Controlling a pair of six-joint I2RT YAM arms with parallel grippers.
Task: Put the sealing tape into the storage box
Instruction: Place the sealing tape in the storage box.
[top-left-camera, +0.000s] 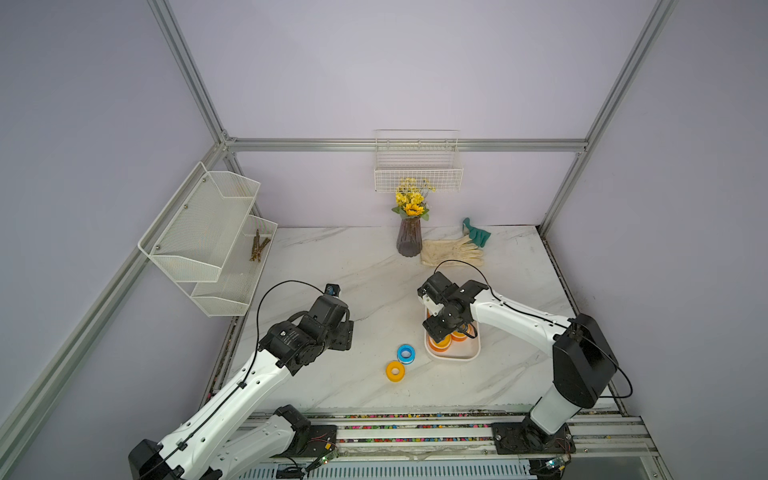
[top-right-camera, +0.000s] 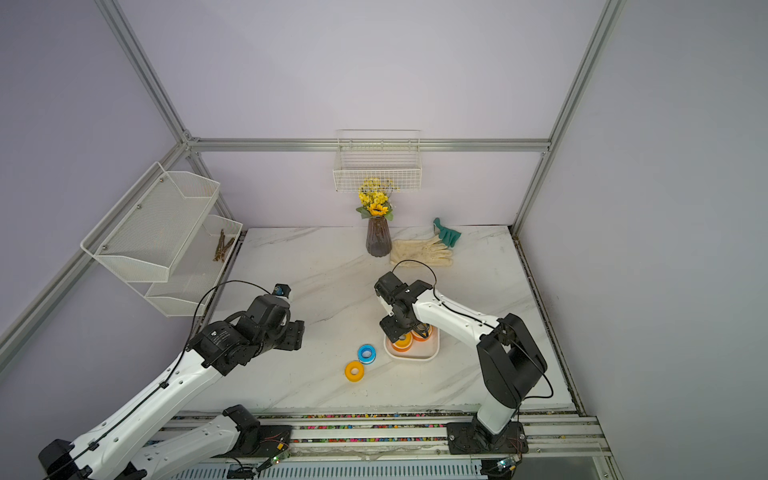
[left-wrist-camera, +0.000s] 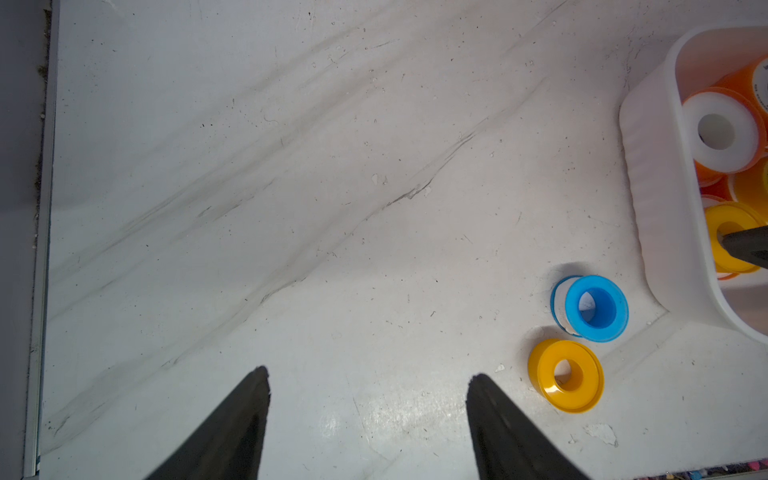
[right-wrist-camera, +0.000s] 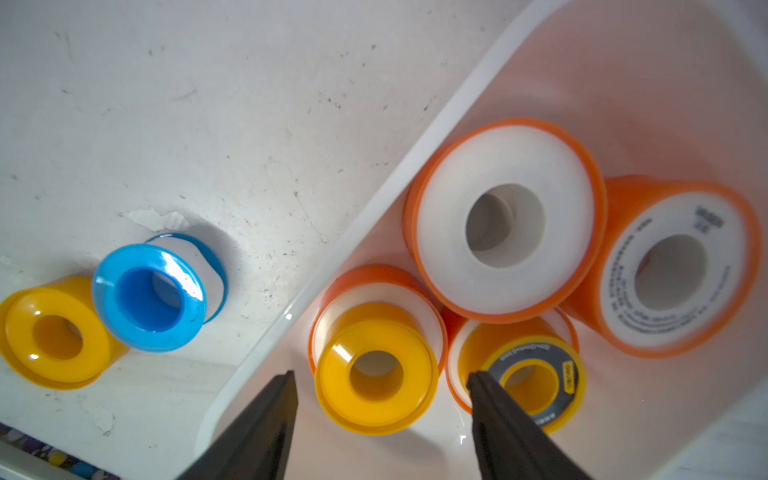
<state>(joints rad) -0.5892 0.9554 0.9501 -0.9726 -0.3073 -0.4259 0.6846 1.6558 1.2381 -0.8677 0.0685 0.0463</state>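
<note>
right gripper (right-wrist-camera: 380, 374) spread wide, straddling yellow round tape spool (right-wrist-camera: 374, 415) inside shallow white plastic storage box (right-wrist-camera: 291, 316), no contact – only right wrist view shows that. left gripper (left-wrist-camera: 368, 372) spread, empty. blue-white spool (top-left-camera: 406, 353) and second yellow spool (top-left-camera: 395, 370) on desk (top-left-camera: 332, 257), near-left of box.

Storage box (top-left-camera: 457, 353): shallow white tub, upright. Inside: orange spools (right-wrist-camera: 444, 249) with white faces, with one yellow spool (right-wrist-camera: 336, 374) and a black-yellow spool (right-wrist-camera: 536, 353) stacked flat on them. Outside, lying flat: blue-white spool (top-left-camera: 400, 354) at the box's 8 o'clock, and a loose yellow spool (top-left-camera: 389, 370) just beside it at its 7 o'clock.
</note>
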